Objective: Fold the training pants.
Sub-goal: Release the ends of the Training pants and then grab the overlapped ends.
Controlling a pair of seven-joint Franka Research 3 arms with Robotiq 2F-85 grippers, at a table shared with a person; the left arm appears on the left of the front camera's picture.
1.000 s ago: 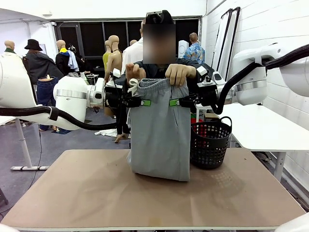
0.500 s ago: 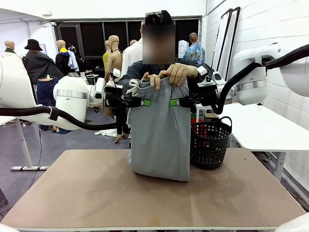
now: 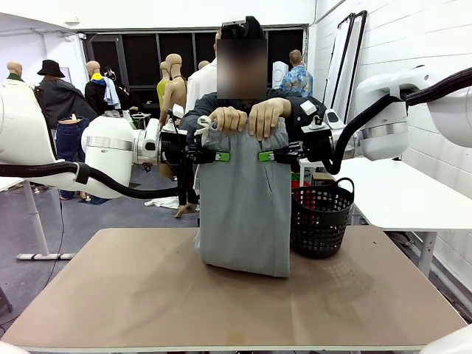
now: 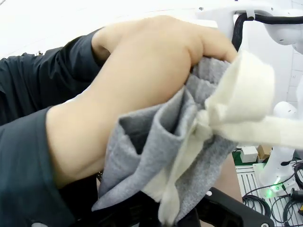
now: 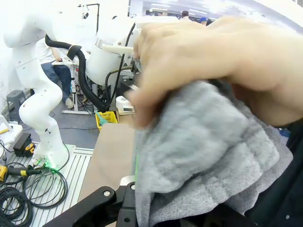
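Observation:
The light grey training pants hang upright over the table's far middle, their lower end smooth down to the tabletop. My left gripper is shut on the pants' left edge below the waistband. At the same height, my right gripper is shut on the right edge. The person's two hands clutch the waistband from above. In the left wrist view a hand bunches the grey cloth beside the white drawstring. The right wrist view has a hand over gathered grey cloth.
A black mesh basket stands on the table just right of the pants, touching or nearly touching them. The person stands close behind the far edge. A white table sits off to the right.
The person's hand at picture left came down from a raised fist and now grips the waistband beside the other hand. Both arms and the pants have stayed put.

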